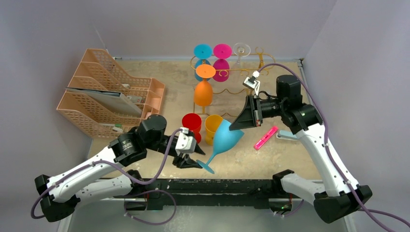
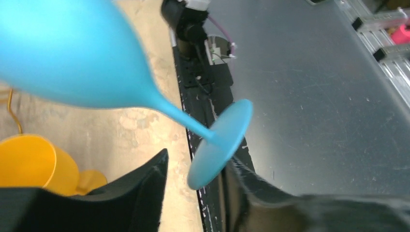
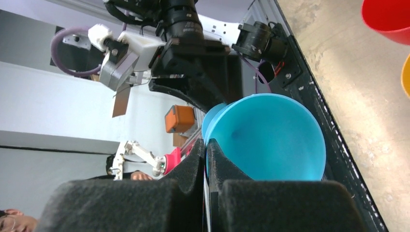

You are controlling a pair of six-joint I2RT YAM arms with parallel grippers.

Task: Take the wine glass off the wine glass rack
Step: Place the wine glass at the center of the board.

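Your right claw [image 1: 239, 124] is clamped on the rim of the blue wine glass [image 1: 227, 137]. The glass is tilted at lower centre of the top view, well clear of the gold rack [image 1: 240, 70] at upper centre. Your left claw [image 1: 196, 157] is spread apart, with the glass's foot between its fingers.

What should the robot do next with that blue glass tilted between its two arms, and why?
Probably draw the left gripper away from the blue wine glass. Its round foot sits between that gripper's open fingers, while the right gripper pinches the bowl's rim, holding the glass tilted. A second hold looks needless now that the right one has it.
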